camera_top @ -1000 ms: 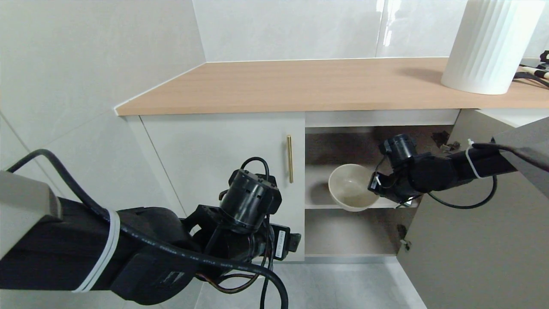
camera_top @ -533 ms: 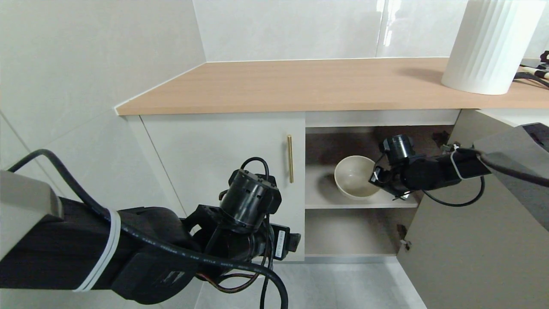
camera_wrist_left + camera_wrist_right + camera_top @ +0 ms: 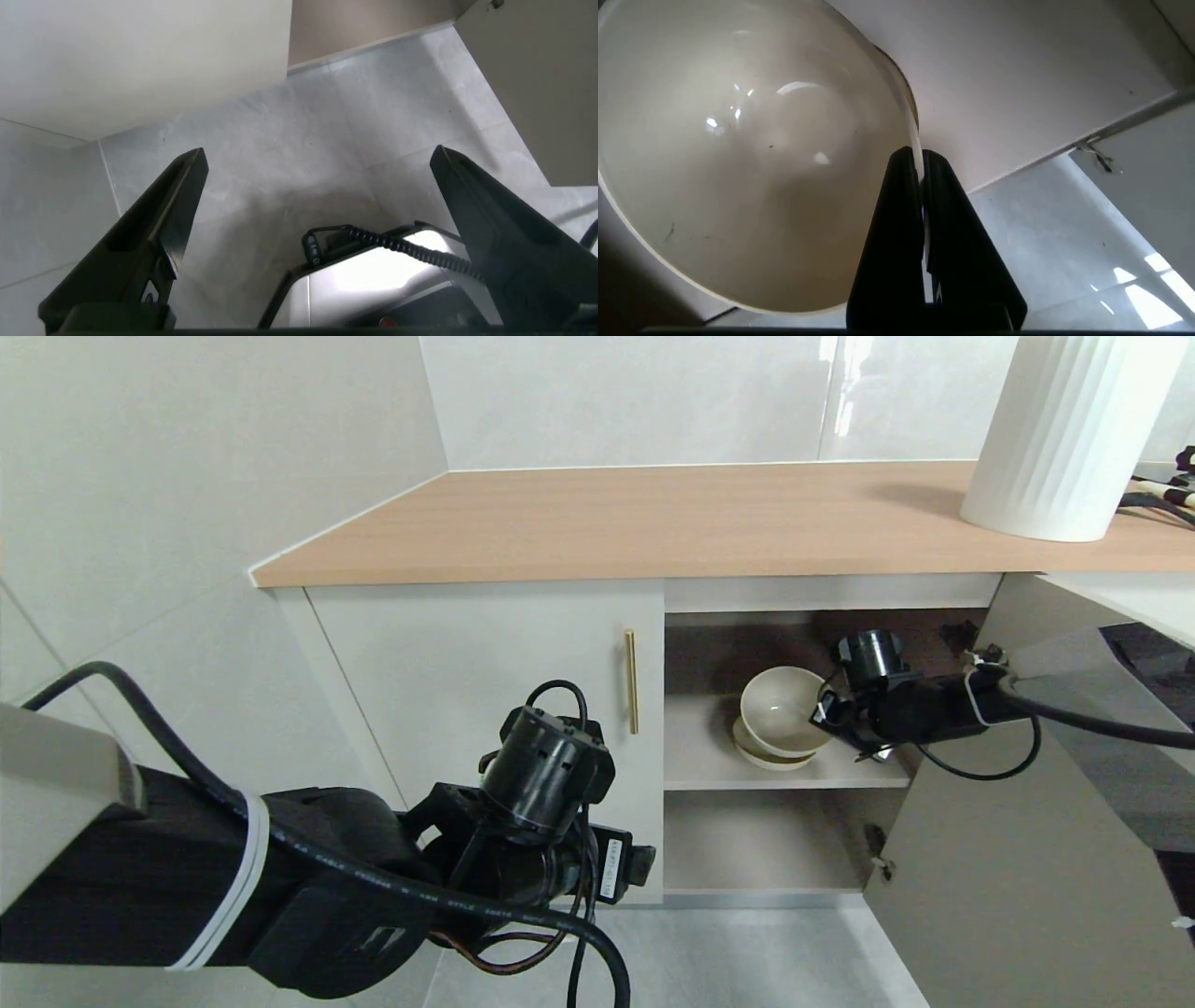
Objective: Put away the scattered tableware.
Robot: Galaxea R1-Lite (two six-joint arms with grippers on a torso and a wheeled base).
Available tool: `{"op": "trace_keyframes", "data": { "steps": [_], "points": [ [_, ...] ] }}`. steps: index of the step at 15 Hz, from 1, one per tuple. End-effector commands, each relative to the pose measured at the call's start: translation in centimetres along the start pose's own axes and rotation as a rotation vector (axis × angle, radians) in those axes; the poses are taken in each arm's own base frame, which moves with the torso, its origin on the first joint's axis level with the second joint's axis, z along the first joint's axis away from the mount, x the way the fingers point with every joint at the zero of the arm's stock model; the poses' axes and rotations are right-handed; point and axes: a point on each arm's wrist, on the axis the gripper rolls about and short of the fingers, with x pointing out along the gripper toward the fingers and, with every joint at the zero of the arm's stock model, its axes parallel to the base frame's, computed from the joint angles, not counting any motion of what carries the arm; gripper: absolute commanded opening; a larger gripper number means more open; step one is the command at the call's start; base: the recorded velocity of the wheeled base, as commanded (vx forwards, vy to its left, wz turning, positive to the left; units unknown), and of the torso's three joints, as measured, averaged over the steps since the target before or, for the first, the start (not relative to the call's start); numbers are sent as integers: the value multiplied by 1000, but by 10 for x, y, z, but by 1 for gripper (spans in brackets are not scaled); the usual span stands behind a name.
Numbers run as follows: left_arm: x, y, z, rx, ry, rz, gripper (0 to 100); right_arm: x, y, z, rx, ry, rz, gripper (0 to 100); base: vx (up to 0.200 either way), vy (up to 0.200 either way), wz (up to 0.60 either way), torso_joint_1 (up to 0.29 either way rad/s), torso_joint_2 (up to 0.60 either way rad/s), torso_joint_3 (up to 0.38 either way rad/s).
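Right of centre in the head view, our right gripper [image 3: 827, 717] is clamped on the rim of the bowl [image 3: 780, 709]. The bowl tilts over a dish [image 3: 767, 758] near the front edge of the cupboard shelf [image 3: 700, 761], and a stretch of shelf shows to its left. At lower centre, our left gripper [image 3: 318, 154] hangs over the floor [image 3: 374, 103], fingers apart.

Wood-topped desk [image 3: 653, 523] in a corner of glossy white tiled walls [image 3: 635, 397]. Cabinet [image 3: 831, 593] below: left door [image 3: 467, 691] closed, brass handle [image 3: 630, 681]; right door [image 3: 1008, 877] open. Grey tile floor [image 3: 728, 952].
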Motion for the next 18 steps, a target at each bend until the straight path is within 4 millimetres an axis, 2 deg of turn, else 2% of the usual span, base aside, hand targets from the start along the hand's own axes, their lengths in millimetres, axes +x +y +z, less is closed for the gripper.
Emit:
{"op": "trace_keyframes", "data": {
  "steps": [1,10,18],
  "points": [
    [1,0,0,0,2,1,100,9,-1,-3,0,2,-5,0,0,0,0,0,0,0],
    [4,-1,0,-6,-3,0,100,20,12,-14,-20,12,24,0,0,0,0,0,0,0],
    [5,-1,0,-7,-4,0,100,26,10,-13,-14,0,16,0,0,0,0,0,0,0]
  ]
}}
